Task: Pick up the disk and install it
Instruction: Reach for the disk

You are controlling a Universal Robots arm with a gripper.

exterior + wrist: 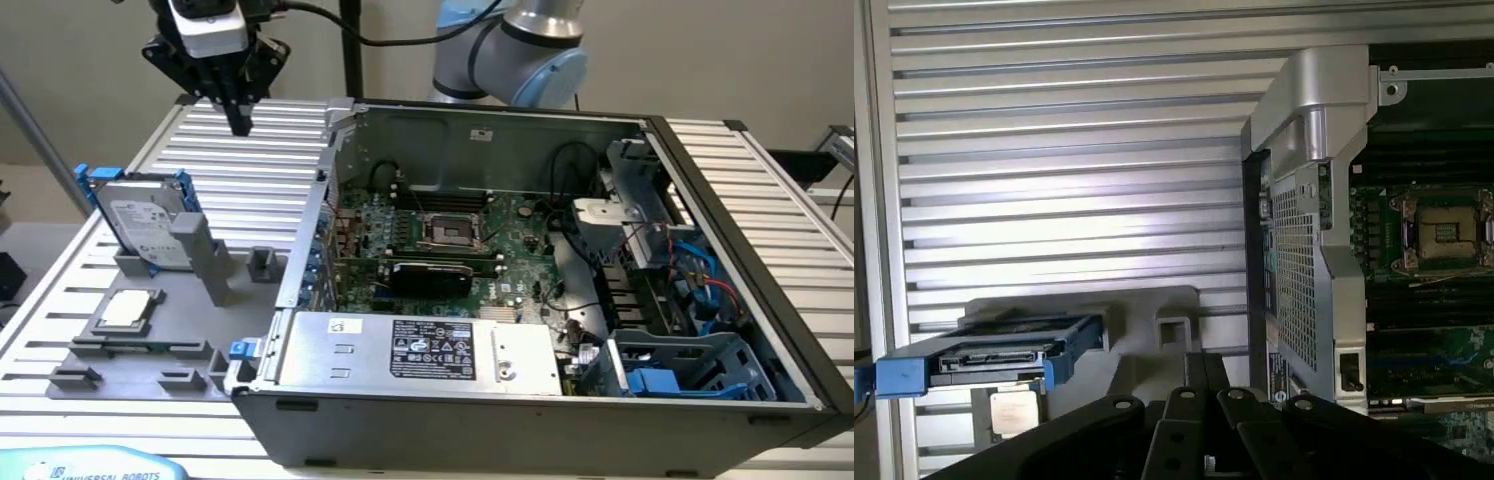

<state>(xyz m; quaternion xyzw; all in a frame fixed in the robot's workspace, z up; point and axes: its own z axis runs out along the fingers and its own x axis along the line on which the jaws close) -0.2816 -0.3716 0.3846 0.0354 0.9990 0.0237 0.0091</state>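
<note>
1. The disk [144, 218] stands on edge in a grey holder [180, 320] on the slatted desk [267, 150], at the exterior view's left. Its label faces near, blue rails [902, 372] run along its sides, and nothing touches it.
2. The pincer [240, 122] hangs above the disk and a little farther back, fingers pressed together and holding nothing.
3. Judged step: reaching for the disk. Doing it well probably means centring over the top edge, spreading wider than the thin body, and descending straight to miss the holder's upright post [214, 265].
4. A square processor chip [127, 308] lies nearer in the same holder.
5. The open computer case [534, 425] sits to the exterior view's right, with its blue drive cage [687, 365] in the near right corner.
</note>
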